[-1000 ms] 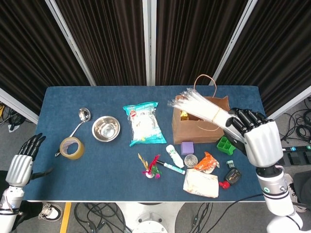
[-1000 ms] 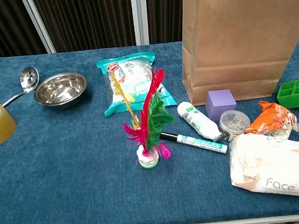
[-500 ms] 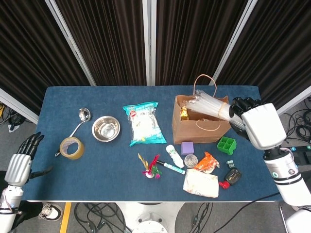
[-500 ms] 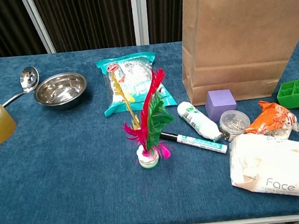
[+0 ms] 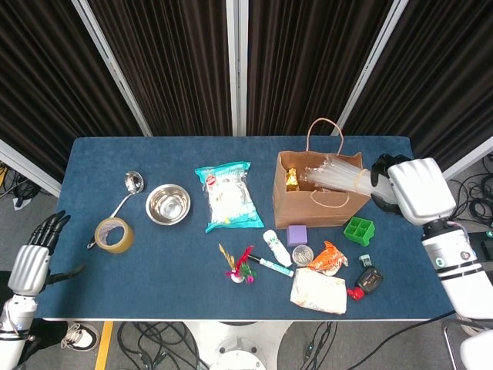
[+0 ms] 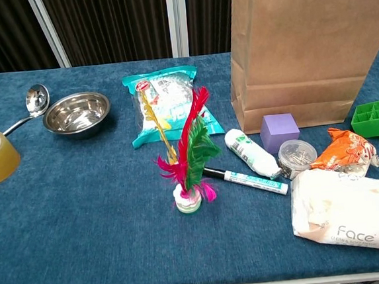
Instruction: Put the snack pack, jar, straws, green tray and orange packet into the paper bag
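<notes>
The white right hand (image 5: 400, 189) grips one end of the bundle of clear plastic straws (image 5: 331, 173) at the right edge of the upright brown paper bag (image 5: 317, 202), its fingers wrapped around them; the rest of the bundle lies across the bag's open mouth, pointing left, with a small yellow item visible inside the bag beneath the tips. The black-fingered left hand (image 5: 37, 250) hangs off the tabletop's (image 5: 123, 277) left edge, fingers straight and slightly spread, holding nothing.

The teal-edged snack pack (image 5: 227, 194) lies flat left of the bag, near the middle of the blue tabletop. The green compartment tray (image 5: 358, 229) sits just beside the bag's front right corner. The crumpled orange packet (image 5: 330, 257) lies in front of that, and the small clear jar (image 5: 302, 254) (its contents look like metal clips in the chest view) sits just left of the packet, next to a purple cube (image 5: 296, 234). Farther left stand a steel bowl (image 5: 168, 204) and a roll of brown tape (image 5: 113, 234).
</notes>
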Controlling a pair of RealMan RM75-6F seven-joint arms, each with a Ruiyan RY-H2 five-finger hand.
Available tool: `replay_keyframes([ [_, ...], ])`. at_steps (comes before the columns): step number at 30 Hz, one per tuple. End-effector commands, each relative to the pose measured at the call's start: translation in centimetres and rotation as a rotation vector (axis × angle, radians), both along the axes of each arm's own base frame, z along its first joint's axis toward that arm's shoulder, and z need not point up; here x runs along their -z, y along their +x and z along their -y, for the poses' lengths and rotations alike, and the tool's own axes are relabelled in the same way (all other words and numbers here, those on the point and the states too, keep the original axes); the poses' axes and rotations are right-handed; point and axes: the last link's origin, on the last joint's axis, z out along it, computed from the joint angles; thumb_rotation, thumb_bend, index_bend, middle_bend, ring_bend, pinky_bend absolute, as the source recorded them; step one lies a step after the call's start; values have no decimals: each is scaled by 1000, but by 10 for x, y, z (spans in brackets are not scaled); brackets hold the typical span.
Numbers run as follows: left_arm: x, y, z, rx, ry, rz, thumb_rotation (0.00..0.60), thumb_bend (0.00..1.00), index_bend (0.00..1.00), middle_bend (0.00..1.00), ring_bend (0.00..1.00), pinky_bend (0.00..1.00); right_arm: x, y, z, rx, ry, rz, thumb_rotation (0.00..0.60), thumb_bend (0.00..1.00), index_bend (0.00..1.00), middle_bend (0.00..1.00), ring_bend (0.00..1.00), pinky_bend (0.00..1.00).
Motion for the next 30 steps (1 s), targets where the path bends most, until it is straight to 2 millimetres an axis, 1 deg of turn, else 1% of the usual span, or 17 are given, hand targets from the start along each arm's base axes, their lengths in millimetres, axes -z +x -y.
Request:
replay_keyframes([
  [1, -1, 0, -1, 0, 3, -1, 600, 58, 100, 143, 12, 156, 4, 10, 10, 16, 37, 11, 600, 429, 680, 524, 489, 708],
  [5, -2, -2, -3, -8, 6, 0, 600, 58, 100, 143, 12, 156, 9, 19, 19, 22, 59, 25, 600, 372, 677, 513, 488, 708],
  [7, -1, -2, -3, -12, 4, -1, 600, 58, 100, 143, 12, 156, 12, 21, 22, 29, 67, 27, 600, 323, 661, 501, 483, 706],
  [14, -3, -4, -5, -18, 8, 1, 600, 57, 100, 143, 12, 156, 16, 25, 33, 77, 103, 39, 600, 88, 587, 451, 415, 644],
  [16, -2, -4, -5, -22, 7, 3, 600, 58, 100, 143, 12, 156, 15, 25, 34, 80, 107, 32, 600, 12, 560, 434, 376, 598],
  [19, -2, -5, -5, -25, 5, 4, 600, 58, 100, 143, 12, 156, 14, 26, 36, 75, 100, 11, 600, 0, 513, 400, 306, 509],
  [20, -1, -5, -6, -25, 5, 5, 600, 58, 100, 143, 12, 156, 13, 25, 37, 74, 96, 4, 600, 0, 501, 391, 292, 493],
  [22, -1, -5, -6, -26, 5, 5, 600, 58, 100, 143, 12, 156, 12, 27, 38, 69, 84, 1, 600, 0, 444, 353, 234, 443],
  [25, -1, -6, -6, -25, 6, 4, 600, 58, 100, 143, 12, 156, 10, 33, 39, 39, 53, 24, 600, 0, 413, 331, 208, 424],
  [30, -2, -5, -7, -22, 10, 2, 600, 58, 100, 143, 12, 156, -3, 49, 36, -85, -37, 116, 600, 0, 408, 327, 208, 424],
])
